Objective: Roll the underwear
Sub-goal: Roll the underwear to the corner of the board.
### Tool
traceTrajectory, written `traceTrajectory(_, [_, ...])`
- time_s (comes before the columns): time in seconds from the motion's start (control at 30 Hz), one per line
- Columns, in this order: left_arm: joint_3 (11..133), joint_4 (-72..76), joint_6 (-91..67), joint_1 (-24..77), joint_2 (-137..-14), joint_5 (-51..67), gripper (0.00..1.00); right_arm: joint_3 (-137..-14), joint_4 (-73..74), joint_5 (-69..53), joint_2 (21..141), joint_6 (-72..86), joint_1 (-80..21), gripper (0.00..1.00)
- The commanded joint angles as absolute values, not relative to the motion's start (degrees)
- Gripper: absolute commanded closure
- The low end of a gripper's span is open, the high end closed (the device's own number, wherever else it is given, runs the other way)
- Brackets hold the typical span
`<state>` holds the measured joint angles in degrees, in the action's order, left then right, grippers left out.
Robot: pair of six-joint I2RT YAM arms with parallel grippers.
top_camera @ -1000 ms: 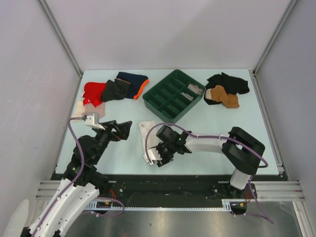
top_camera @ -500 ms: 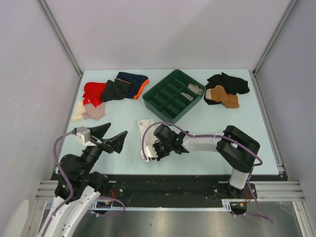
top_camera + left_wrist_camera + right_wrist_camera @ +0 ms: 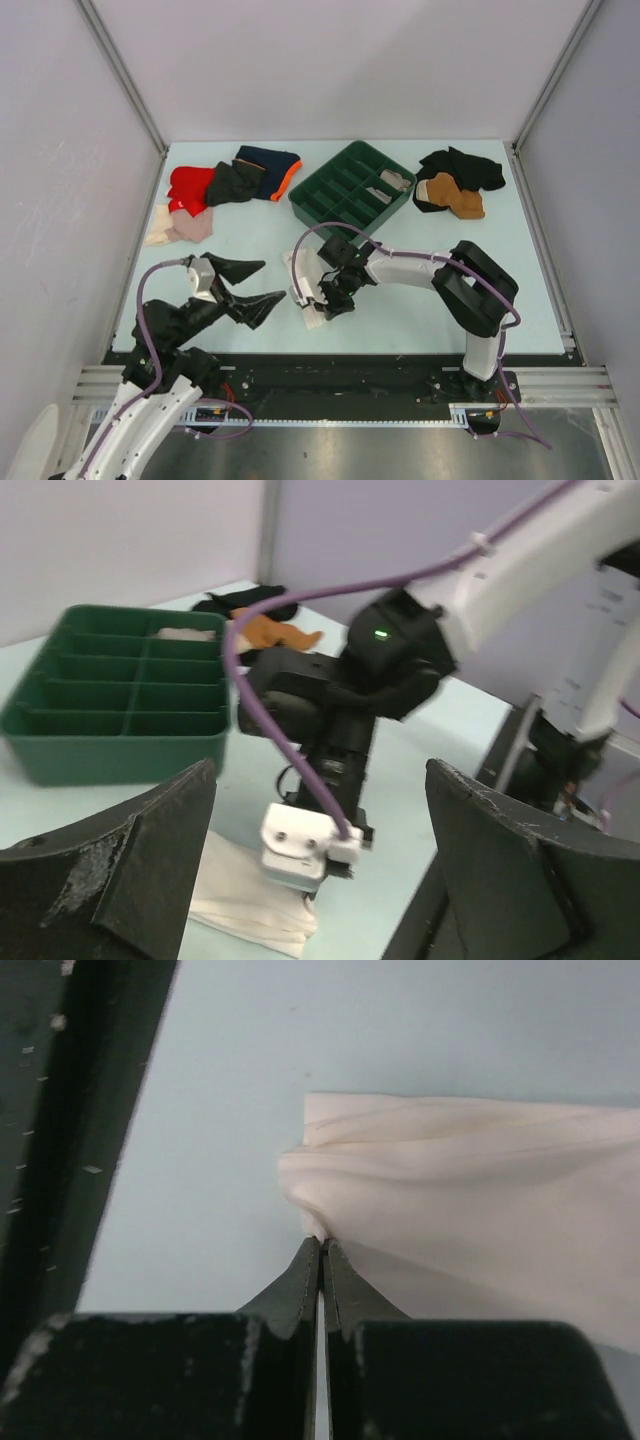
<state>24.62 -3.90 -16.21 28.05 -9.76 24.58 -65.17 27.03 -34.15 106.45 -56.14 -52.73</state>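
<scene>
The underwear [image 3: 296, 262] is a small white cloth lying on the pale blue table, near the front centre. My right gripper [image 3: 321, 301] is low over its near end. In the right wrist view the right gripper [image 3: 320, 1244] is shut on a bunched fold at the edge of the underwear [image 3: 470, 1190]. My left gripper [image 3: 272, 280] is wide open and empty, just left of the cloth and above the table. In the left wrist view the left gripper [image 3: 320, 772] frames the right wrist and the underwear [image 3: 245, 900] below it.
A green divided tray [image 3: 310, 200] stands behind the underwear. Red, dark and navy-orange garments [image 3: 232, 178] and a pink-beige cloth [image 3: 180, 228] lie at the back left. Black and tan garments [image 3: 455, 182] lie at the back right. The table's front edge is close by.
My left arm has swung its open gripper right, close to the underwear. My right gripper has shifted a little right and back, staying at the cloth's near end.
</scene>
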Motion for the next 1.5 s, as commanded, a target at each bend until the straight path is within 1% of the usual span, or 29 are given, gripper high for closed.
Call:
traceTrajectory(0.0, [23.8,2.5,-16.6,30.6,-7.6,33.6,0.11,-66.7,46.2,-42.9,108.5,-56.5,-51.9,1.0])
traceTrajectory(0.17, [24.9,1.0,-15.6,34.8,-11.5,35.7,0.12,-70.0,56.1,-46.9,110.8,-57.5,-49.5,1.0])
traceTrajectory(0.27, [26.1,-1.1,-12.9,41.4,-15.6,32.6,0.12,-73.4,61.7,-49.3,114.2,-57.3,-47.5,1.0])
traceTrajectory(0.3, [26.5,-1.5,-11.4,45.9,-17.1,31.1,0.12,-73.9,62.7,-50.2,115.0,-57.3,-45.9,1.0])
traceTrajectory(0.33, [27.5,-2.9,-10.6,48.4,-20.8,29.5,0.12,-74.4,64.8,-51.0,115.7,-57.7,-44.9,1.0])
traceTrajectory(0.37, [28.1,-3.8,-9.9,51.0,-22.7,25.3,0.12,-75.7,65.5,-51.9,117.1,-57.7,-44.2,1.0])
traceTrajectory(0.4, [28.8,-4.4,-8.3,56.5,-24.8,23.0,0.12,-76.1,66.0,-52.3,117.6,-57.7,-42.9,1.0])
traceTrajectory(0.43, [30.0,-4.9,-7.1,59.6,-28.6,20.6,0.12,-76.5,66.7,-52.6,118.2,-57.6,-42.4,1.0])
traceTrajectory(0.47, [30.4,-5.1,-6.0,62.9,-30.3,14.1,0.1,-77.1,66.9,-52.9,118.6,-57.3,-41.9,1.0])
traceTrajectory(0.5, [30.4,-4.8,-3.7,68.4,-31.8,11.4,0.09,-77.5,66.8,-52.9,119.3,-57.0,-41.5,1.0])
traceTrajectory(0.6, [29.4,-2.6,-1.9,73.7,-38.1,5.2,0.09,-78.8,67.6,-54.0,120.8,-56.7,-40.4,1.0])
traceTrajectory(0.77, [23.7,6.1,0.3,77.9,-48.1,-2.8,0.1,-80.3,69.3,-54.7,122.4,-57.3,-40.2,1.0])
traceTrajectory(0.83, [22.2,11.0,4.1,79.3,-52.1,-4.7,0.11,-80.3,69.4,-54.5,122.6,-57.4,-40.2,1.0])
traceTrajectory(1.03, [23.6,17.8,9.8,80.3,-63.7,-9.7,0.1,-80.3,69.3,-54.2,123.0,-57.5,-39.9,1.0])
traceTrajectory(1.13, [24.8,20.1,10.4,80.3,-68.8,-10.7,0.12,-80.3,69.3,-54.3,123.3,-57.3,-39.9,1.0])
traceTrajectory(1.23, [25.7,21.1,10.2,80.3,-73.5,-11.4,0.16,-80.2,69.4,-54.4,123.1,-57.4,-39.8,1.0])
traceTrajectory(1.27, [25.9,21.2,10.2,80.3,-74.6,-12.0,0.19,-80.3,69.5,-54.4,123.2,-57.5,-39.6,1.0])
traceTrajectory(1.47, [27.3,20.7,9.6,80.2,-80.7,-14.0,0.3,-80.3,70.1,-54.6,123.0,-58.1,-39.6,1.0])
